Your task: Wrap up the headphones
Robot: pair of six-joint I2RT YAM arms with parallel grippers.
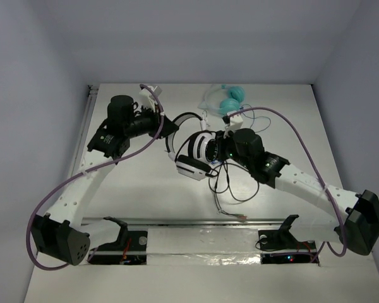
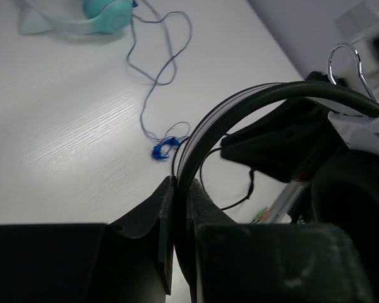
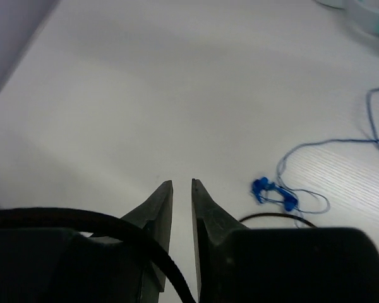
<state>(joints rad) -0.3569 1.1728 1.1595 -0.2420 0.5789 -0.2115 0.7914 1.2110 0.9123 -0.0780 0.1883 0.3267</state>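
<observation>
The white-and-black headphones (image 1: 199, 153) hang above mid-table, one striped earcup up. Their black headband (image 2: 259, 95) arches away from my left gripper (image 2: 177, 183), which is shut on it; from above that gripper (image 1: 166, 126) sits at the headband's left end. My right gripper (image 1: 220, 140) hovers just right of the earcups. In its wrist view its jaws (image 3: 182, 183) stand slightly open, with bare table showing between the tips. The thin black cable (image 3: 114, 224) crosses in front of its left finger, low down. More of the cable (image 1: 230, 189) lies in loose loops towards the near edge.
Smaller teal headphones (image 1: 230, 98) rest at the back of the table. Their blue cord trails forward to a blue plug (image 2: 164, 148), which also shows in the right wrist view (image 3: 275, 192). A metal rail (image 1: 196, 222) runs along the near edge.
</observation>
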